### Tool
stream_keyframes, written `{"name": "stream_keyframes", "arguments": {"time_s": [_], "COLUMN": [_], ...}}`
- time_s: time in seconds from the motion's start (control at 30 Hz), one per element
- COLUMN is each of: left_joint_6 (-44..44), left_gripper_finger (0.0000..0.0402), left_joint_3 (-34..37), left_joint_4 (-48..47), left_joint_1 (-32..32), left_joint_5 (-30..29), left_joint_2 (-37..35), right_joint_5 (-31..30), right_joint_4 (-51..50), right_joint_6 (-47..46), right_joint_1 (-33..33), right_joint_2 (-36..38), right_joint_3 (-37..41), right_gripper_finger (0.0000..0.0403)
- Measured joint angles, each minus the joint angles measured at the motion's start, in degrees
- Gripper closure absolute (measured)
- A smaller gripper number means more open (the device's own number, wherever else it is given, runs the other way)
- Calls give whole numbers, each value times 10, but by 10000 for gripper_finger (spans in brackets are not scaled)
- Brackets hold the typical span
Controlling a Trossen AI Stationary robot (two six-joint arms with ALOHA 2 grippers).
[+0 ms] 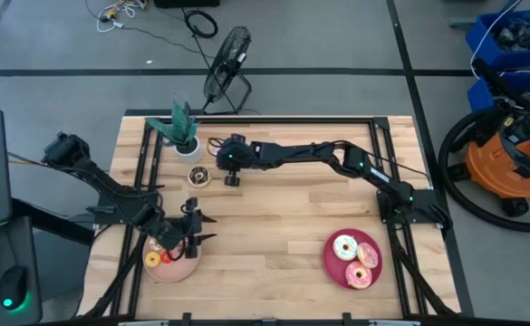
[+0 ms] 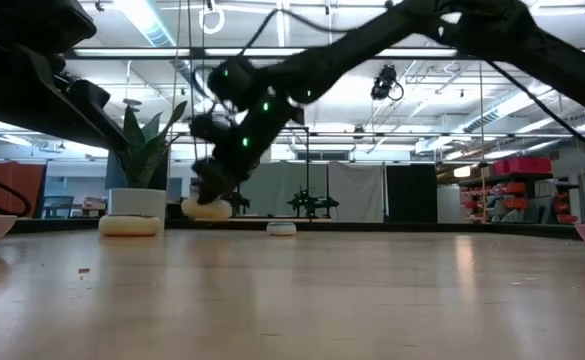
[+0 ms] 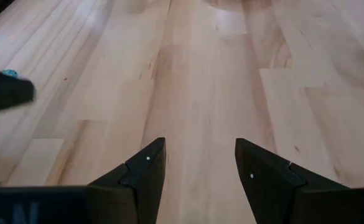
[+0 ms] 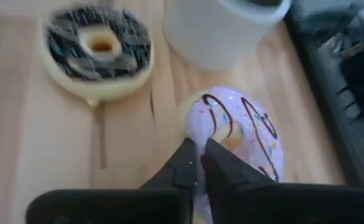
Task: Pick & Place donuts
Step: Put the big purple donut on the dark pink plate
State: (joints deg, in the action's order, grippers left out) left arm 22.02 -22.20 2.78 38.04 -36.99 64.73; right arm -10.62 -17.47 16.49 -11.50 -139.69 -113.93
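My right gripper (image 4: 201, 155) reaches to the table's far left (image 1: 221, 149) and is shut on a purple-iced donut (image 4: 238, 134) with dark drizzle. This donut is next to the white pot (image 4: 225, 28) of the green plant (image 1: 183, 131). A chocolate-sprinkled donut (image 4: 98, 53) lies flat on the wood close by (image 1: 198, 175). My left gripper (image 3: 200, 174) is open over bare wood, beside a pink plate (image 1: 181, 270) that holds tiny donuts (image 1: 153, 259). My right gripper pinches the purple donut's rim (image 4: 191, 127) between its two fingers, on the side nearest the wrist. The fingers slant down from the table's right. In the low view the donut (image 2: 207, 208) hangs just under the fingers, seemingly clear of the table.
A crimson plate (image 1: 330, 263) at the near right carries three iced donuts. The potted plant stands right beside the right gripper. Dark frame rails run along the table's left, right and far edges. Bare wood fills the middle of the table.
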Motion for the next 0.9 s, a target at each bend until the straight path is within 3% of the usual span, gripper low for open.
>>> {"name": "stream_keyframes", "arguments": {"time_s": [0.13,0.33,0.5,0.7,0.9], "left_joint_6": [9,11,13,13,7], "left_gripper_finger": [203,203,203,203,203], "left_joint_3": [0,0,0,0,0], "left_joint_4": [-1,-5,-14,-14,-12], "left_joint_1": [8,27,41,48,45], "left_joint_5": [-2,-8,-37,-65,-111], "left_joint_2": [0,0,0,0,0], "right_joint_5": [-25,-102,-175,-217,-168], "right_joint_4": [-50,-201,-297,-395,-446], "right_joint_6": [10,-13,-86,-286,-570], "right_joint_1": [19,65,127,256,417], "right_joint_2": [37,103,188,317,395], "right_joint_3": [0,7,94,247,338], "right_gripper_finger": [381,381,381,382,382]}}
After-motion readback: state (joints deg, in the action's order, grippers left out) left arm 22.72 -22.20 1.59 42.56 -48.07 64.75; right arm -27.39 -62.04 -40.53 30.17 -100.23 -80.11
